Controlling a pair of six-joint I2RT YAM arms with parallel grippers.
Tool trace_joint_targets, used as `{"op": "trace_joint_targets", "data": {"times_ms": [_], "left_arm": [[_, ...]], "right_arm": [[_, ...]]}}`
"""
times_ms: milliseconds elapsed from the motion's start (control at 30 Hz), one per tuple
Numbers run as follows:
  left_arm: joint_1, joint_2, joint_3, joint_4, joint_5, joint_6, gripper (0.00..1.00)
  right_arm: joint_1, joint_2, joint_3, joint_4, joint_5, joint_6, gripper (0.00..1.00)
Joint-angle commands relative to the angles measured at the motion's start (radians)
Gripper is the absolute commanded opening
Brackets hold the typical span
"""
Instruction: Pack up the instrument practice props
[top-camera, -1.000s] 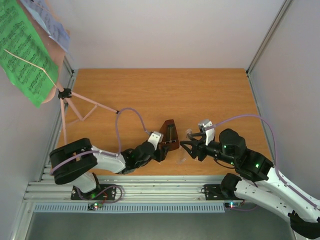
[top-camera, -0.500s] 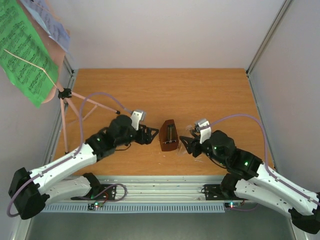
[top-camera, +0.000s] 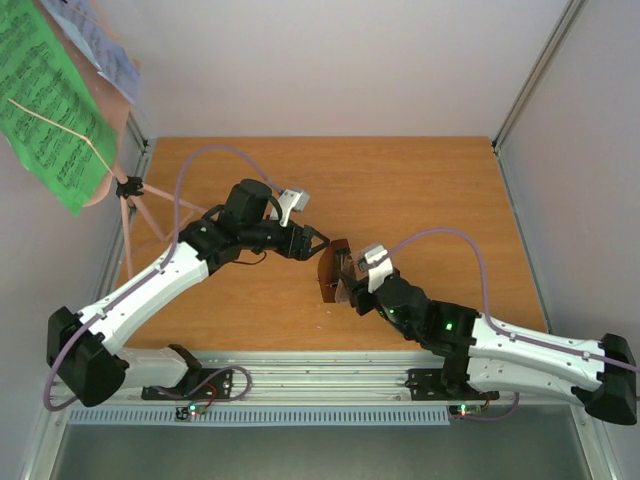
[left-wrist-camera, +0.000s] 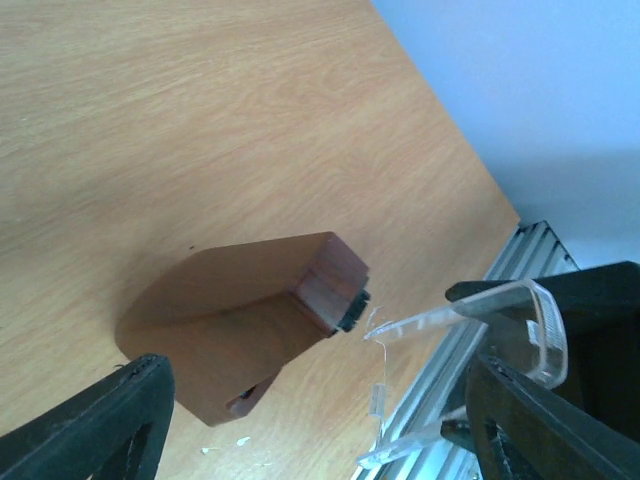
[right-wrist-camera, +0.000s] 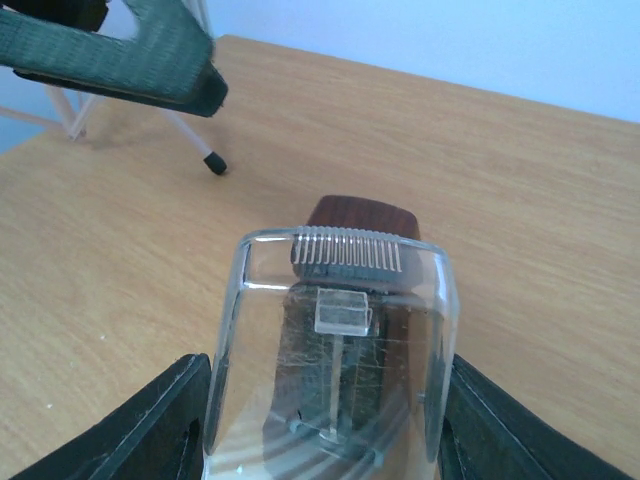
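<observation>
The reddish-brown metronome (top-camera: 331, 270) stands mid-table; it also shows in the left wrist view (left-wrist-camera: 250, 320) and the right wrist view (right-wrist-camera: 362, 218). My right gripper (top-camera: 353, 291) is shut on the clear cover (right-wrist-camera: 335, 340) and holds it just off the metronome's right side. The cover also shows in the left wrist view (left-wrist-camera: 500, 312). My left gripper (top-camera: 312, 243) is open and empty, just left of and behind the metronome, jaws spread wide (left-wrist-camera: 315, 400). The pink music stand (top-camera: 130, 215) stands at the far left with green sheets (top-camera: 50, 100) and white sheets (top-camera: 95, 40) on its desk.
Grey walls enclose the table at the back and right (top-camera: 560, 130). A metal rail (top-camera: 300, 375) runs along the near edge. A stand leg with a black foot (right-wrist-camera: 205, 158) reaches toward the middle. Small clear chips (left-wrist-camera: 225, 445) lie by the metronome.
My left arm has risen at the metronome's far left side. My right gripper has moved left with the cover up to the metronome.
</observation>
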Motion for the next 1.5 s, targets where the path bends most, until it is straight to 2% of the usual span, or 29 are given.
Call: {"op": "trace_joint_targets", "data": {"times_ms": [0,167,333,567,1067,1467], "left_arm": [[0.007,0.001,-0.002,0.016,-0.035,0.066,0.81],[0.012,-0.050,-0.014,-0.035,-0.184,0.165,0.81],[0.011,-0.086,-0.027,-0.043,-0.229,0.190,0.82],[0.011,-0.085,-0.028,-0.048,-0.220,0.184,0.83],[0.011,-0.092,-0.031,-0.048,-0.211,0.180,0.86],[0.011,-0.102,-0.032,-0.049,-0.213,0.181,0.86]], "right_arm": [[0.038,0.076,-0.011,0.193,0.124,-0.028,0.51],[0.038,0.161,-0.037,0.297,0.158,-0.020,0.51],[0.038,0.233,-0.052,0.364,0.182,-0.004,0.51],[0.044,0.304,-0.058,0.431,0.240,0.028,0.50],[0.049,0.399,-0.099,0.606,0.288,-0.030,0.50],[0.056,0.425,-0.120,0.650,0.308,-0.068,0.51]]}}
